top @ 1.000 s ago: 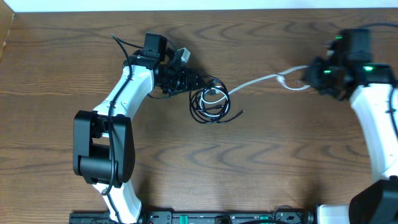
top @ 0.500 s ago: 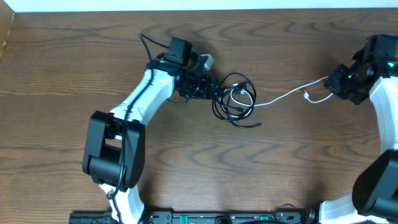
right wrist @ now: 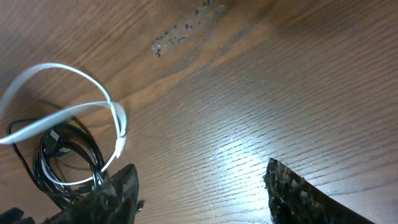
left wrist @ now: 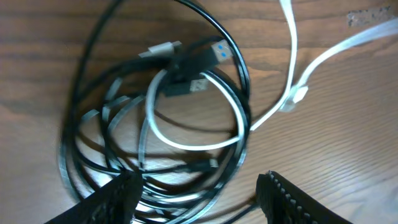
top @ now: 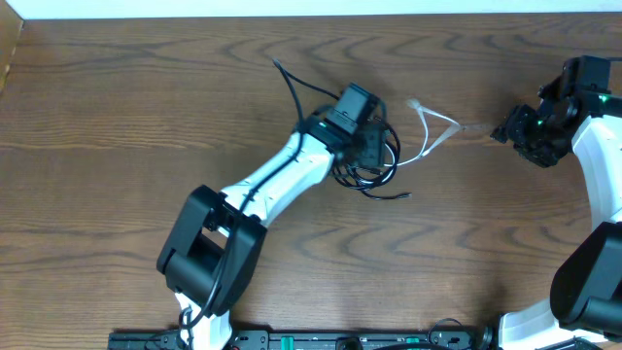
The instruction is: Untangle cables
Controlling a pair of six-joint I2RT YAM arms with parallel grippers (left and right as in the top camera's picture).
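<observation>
Wooden desk [top: 117,97] | black cable [left wrist: 81,155] coiled at centre, white cable [left wrist: 186,140] looped through it, tail toward 3 o'clock | left gripper [left wrist: 196,186] spread over coil, empty | right gripper [right wrist: 199,186] spread, empty | untangling unfinished

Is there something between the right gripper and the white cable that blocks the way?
Nothing visible does. Only bare table lies between the open right gripper and the white cable loop. The cable's far part runs into the black cable coil.

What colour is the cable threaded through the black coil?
White cable; best seen in the left wrist view.
</observation>
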